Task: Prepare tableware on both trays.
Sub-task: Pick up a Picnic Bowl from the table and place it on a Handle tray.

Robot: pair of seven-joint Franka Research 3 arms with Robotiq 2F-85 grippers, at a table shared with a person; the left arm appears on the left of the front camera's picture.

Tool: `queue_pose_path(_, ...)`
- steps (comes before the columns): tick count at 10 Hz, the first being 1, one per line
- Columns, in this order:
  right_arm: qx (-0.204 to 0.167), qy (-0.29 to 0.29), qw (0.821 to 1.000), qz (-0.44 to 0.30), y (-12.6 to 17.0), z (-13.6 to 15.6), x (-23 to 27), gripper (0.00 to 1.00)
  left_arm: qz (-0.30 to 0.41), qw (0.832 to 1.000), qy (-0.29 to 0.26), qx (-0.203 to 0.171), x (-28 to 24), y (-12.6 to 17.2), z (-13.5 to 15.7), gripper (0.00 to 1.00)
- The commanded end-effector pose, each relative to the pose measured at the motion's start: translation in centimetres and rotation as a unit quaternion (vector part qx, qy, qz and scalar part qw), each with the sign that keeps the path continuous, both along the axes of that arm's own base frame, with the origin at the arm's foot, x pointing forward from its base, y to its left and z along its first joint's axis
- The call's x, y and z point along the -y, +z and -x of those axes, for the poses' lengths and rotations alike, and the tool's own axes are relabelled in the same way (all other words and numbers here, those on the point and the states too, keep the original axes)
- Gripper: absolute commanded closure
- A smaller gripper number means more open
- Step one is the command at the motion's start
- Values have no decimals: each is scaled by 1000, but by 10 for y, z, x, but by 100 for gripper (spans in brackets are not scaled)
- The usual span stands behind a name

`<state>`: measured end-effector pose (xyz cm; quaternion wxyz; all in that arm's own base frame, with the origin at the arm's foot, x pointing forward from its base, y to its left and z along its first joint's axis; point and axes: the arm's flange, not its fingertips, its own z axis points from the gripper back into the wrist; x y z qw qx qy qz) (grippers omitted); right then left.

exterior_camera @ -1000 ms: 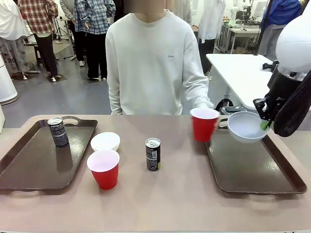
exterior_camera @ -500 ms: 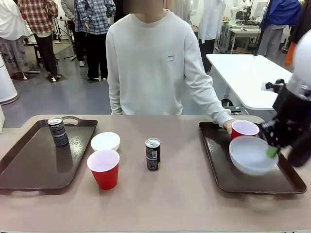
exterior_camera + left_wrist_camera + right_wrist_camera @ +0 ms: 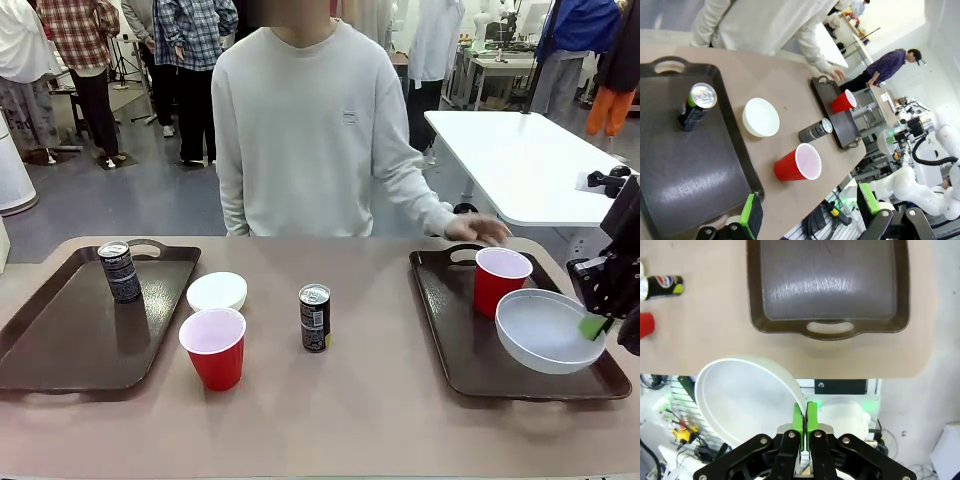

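At the right tray point(image 3: 450, 345), my right gripper point(image 3: 597, 327) pinches a white bowl point(image 3: 540, 330) by its rim — left gripper point(image 3: 809, 206) spread wide; mid-table can point(image 3: 662, 284) reads "pepsi".

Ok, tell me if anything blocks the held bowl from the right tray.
Nothing visible does. The bowl, pinched at its rim by the right gripper, hangs short of the tray's near edge; the red cup stands beyond it, and the person's hand is past the far rim.

light: bright, even, indoor | glare: tray point(image 3: 830, 285) sheen | wrist views: wide-angle warped
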<state>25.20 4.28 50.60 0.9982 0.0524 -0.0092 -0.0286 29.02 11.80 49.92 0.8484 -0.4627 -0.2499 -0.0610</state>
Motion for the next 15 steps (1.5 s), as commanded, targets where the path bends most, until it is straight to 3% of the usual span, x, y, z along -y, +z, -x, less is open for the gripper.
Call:
queue_pose_path(1,-2,-44,999,2,-7,-32,3,96,4,1000,-2,6,0,0,-1,0)
queue_pose_path(3,-21,-84,996,7,7,-88,9,96,4,1000,-2,6,0,0,-1,0)
queue_pose_path(5,-28,-85,996,16,5,-109,11,96,4,1000,-2,6,0,0,-1,0)
queue_pose_path(7,-39,-61,997,-7,25,-98,5,96,4,1000,-2,6,0,0,-1,0)
queue_pose_path(8,-25,-73,997,1,1,-110,15,96,4,1000,-2,6,0,0,-1,0)
queue_pose_path(11,-30,-69,997,-1,8,-111,13,96,4,1000,-2,6,0,0,-1,0)
queue_pose_path(13,-44,-43,998,18,-34,-131,8,96,4,1000,-2,6,0,0,-1,0)
queue_pose_path(15,-32,-35,998,30,-72,-143,9,96,4,1000,-2,6,0,0,-1,0)
